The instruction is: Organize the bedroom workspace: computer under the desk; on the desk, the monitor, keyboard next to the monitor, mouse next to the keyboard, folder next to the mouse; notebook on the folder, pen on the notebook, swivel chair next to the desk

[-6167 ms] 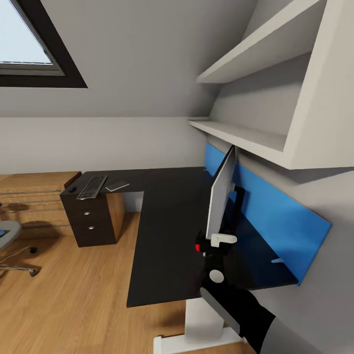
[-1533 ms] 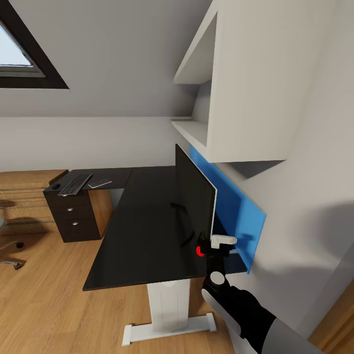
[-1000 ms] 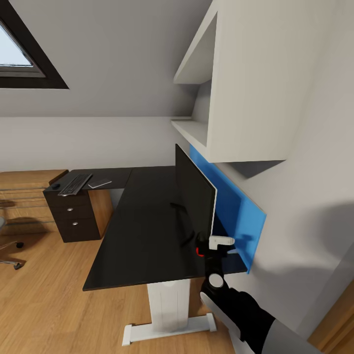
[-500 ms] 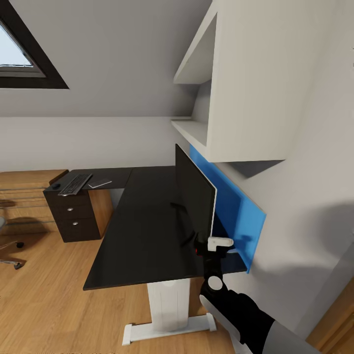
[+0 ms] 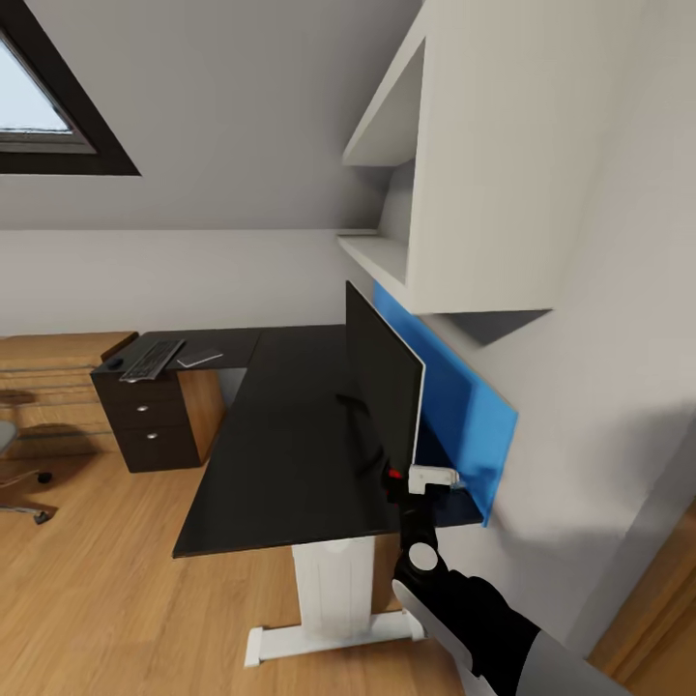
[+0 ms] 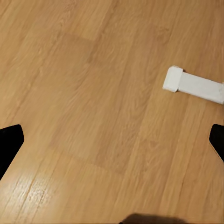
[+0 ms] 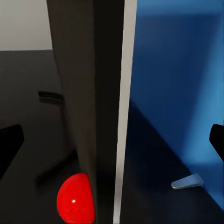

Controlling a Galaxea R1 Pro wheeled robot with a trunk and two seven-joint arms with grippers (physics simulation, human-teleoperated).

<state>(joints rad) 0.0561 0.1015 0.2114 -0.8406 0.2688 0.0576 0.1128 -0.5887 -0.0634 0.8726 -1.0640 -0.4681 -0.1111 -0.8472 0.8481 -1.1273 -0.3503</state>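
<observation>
The monitor (image 5: 384, 382) stood upright, edge-on to the head camera, along the right side of the black counter (image 5: 280, 435), its dark screen facing left and its white back turned to the blue back panel (image 5: 445, 406). The right gripper (image 5: 418, 477) sat at the monitor's near lower corner, by the small red dot (image 7: 76, 198). In the right wrist view, the jaws were spread wide, one dark tip at each edge of the picture, with the monitor's thin edge running between them; no pinch was visible there. A small grey bracket (image 7: 187, 181) lay at the foot of the blue panel, behind the screen.

Over on the far left wing of the counter, the keyboard (image 5: 153, 359) lay flat above the black drawer unit (image 5: 145, 420), with the mouse (image 5: 115, 362) just beside it on the left and a thin pale-edged notebook (image 5: 201, 358) just beside it on the right. At the left edge of the head view, part of the swivel chair (image 5: 19, 483) showed, well apart from the counter, on the wooden floor (image 5: 106, 590).

The left gripper (image 6: 112, 140) hung over bare floorboards, jaws spread with nothing between them, and the white foot of the counter's pedestal (image 6: 193, 85) was nearby. White wall shelves (image 5: 464, 174) hung above the monitor.
</observation>
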